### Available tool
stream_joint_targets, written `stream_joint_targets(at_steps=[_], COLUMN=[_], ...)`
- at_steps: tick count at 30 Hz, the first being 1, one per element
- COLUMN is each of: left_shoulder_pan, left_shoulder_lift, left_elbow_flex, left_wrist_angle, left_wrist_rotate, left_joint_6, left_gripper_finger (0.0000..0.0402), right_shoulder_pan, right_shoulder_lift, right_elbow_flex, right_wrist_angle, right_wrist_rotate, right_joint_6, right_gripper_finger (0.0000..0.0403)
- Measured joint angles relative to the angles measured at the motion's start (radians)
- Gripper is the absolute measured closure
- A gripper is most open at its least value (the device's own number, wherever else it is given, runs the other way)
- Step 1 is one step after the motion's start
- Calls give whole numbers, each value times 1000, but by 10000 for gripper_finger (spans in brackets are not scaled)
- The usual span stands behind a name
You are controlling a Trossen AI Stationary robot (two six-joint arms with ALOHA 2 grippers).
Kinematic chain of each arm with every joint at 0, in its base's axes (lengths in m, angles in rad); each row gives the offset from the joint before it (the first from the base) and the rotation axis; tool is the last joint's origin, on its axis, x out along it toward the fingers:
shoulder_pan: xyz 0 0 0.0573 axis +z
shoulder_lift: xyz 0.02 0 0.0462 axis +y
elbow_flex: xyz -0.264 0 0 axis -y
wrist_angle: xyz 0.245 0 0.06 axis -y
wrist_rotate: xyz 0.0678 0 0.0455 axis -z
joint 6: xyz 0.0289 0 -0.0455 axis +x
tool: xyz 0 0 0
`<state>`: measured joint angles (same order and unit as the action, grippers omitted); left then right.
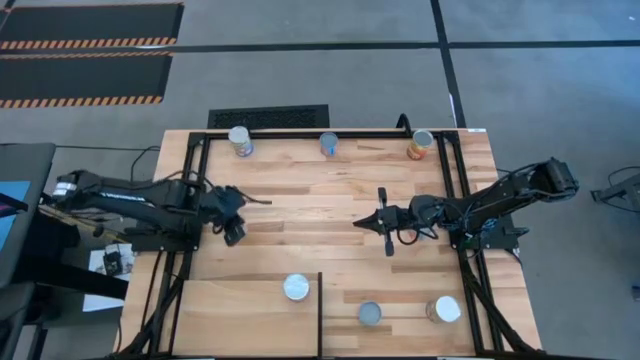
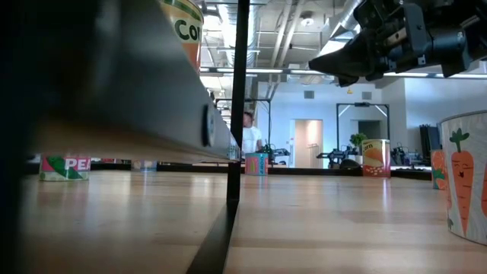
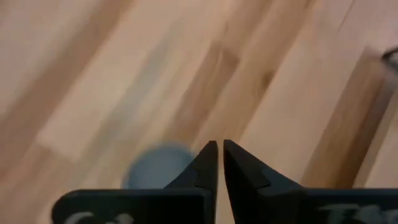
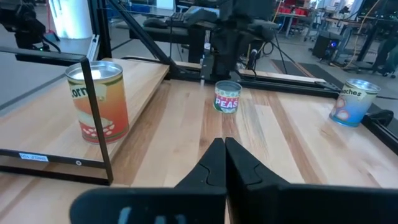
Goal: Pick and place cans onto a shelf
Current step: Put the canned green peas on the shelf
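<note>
Right gripper: fingers together, empty, mid-table; must spread before squarely straddling a can, e.g. peas can, for shelf placement.

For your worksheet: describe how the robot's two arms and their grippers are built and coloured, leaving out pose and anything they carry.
Both arms are dark, almost black, made of slim jointed segments with black cables looped alongside. The left gripper and the right gripper each end in two matte black fingers tapering to wedge-shaped tips. In the left wrist view, a black crossbar under the fingers carries faint pale lettering.
</note>
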<state>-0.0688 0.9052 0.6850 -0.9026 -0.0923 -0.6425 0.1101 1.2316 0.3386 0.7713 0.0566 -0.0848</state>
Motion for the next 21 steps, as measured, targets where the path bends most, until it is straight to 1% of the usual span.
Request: stream_joint_targets(at_steps=[3, 7, 11, 13, 16, 19, 21], left_shoulder_pan=[-58, -107, -153, -163, -170, -184, -197], left_shoulder_lift=[71, 138, 176, 193, 222, 256, 280], left_elbow_flex=[28, 32, 32, 32, 32, 32, 32], left_wrist_angle=[-78, -105, -106, -113, -112, -102, -101], left_wrist_rotate=[-3, -20, -148, -184, -176, -149, -149], left_joint_6=[-58, -101, -113, -111, -97, -73, -65], left_gripper_finger=[354, 315, 279, 265, 252, 249, 248], right_shoulder_pan=[0, 0, 0, 0, 0, 0, 0], right_shoulder_lift=[0, 0, 0, 0, 0, 0, 0], right_elbow_flex=[0, 0, 0, 0, 0, 0, 0], right_wrist_angle=[-11, -10, -10, -10, -11, -12, -13], right_wrist_rotate=[0, 0, 0, 0, 0, 0, 0], right_joint_6=[-3, -4, -4, -4, -5, -5, -5], right_gripper_finger=[395, 395, 395, 395, 395, 395, 395])
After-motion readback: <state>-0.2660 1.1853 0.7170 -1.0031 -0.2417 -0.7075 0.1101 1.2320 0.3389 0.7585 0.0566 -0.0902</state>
